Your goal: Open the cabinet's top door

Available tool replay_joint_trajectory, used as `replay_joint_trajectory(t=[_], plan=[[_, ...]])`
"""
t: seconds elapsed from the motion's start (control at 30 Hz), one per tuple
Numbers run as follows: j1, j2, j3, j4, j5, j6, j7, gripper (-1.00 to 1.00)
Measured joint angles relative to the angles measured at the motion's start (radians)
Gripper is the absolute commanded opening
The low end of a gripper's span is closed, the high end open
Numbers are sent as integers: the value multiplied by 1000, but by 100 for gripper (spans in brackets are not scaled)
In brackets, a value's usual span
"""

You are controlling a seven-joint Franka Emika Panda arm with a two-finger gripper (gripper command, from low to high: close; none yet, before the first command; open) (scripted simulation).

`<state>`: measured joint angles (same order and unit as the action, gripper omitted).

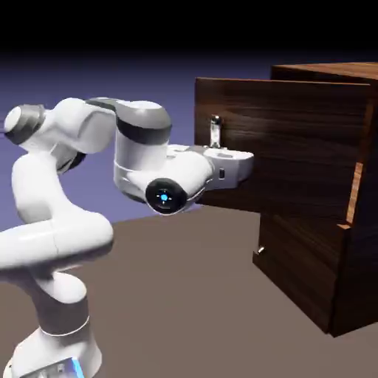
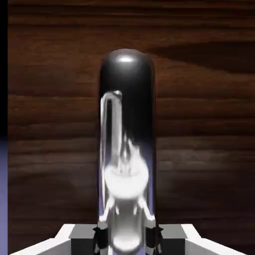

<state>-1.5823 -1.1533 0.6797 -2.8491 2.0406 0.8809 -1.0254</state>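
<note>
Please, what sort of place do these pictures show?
Probably a simulated robot test scene: a white Franka arm, a wooden cabinet with its top door swung open, and a plain blue-violet backdrop behind them.

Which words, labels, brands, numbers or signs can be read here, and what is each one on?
None can be read, neither words, brands nor numbers.
The white arm: a small round blue light on a dark cap, with tiny pale marks around it, too small to make out.
The arm's base: a blue-lit panel with small marks, too small to read.
The cabinet and its top door: wood grain, no lettering visible.
</note>
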Motion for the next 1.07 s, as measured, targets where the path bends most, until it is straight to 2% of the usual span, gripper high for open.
replay_joint_trajectory(t=[0.2,0.4,0.7,1.07], plan=[[-212,210,27,147,-255,-213,-210,-100],[-377,426,114,334,-508,-299,-408,-100],[-525,753,281,596,-795,-265,-543,-100],[-608,1151,491,815,-1026,-126,-468,-100]])
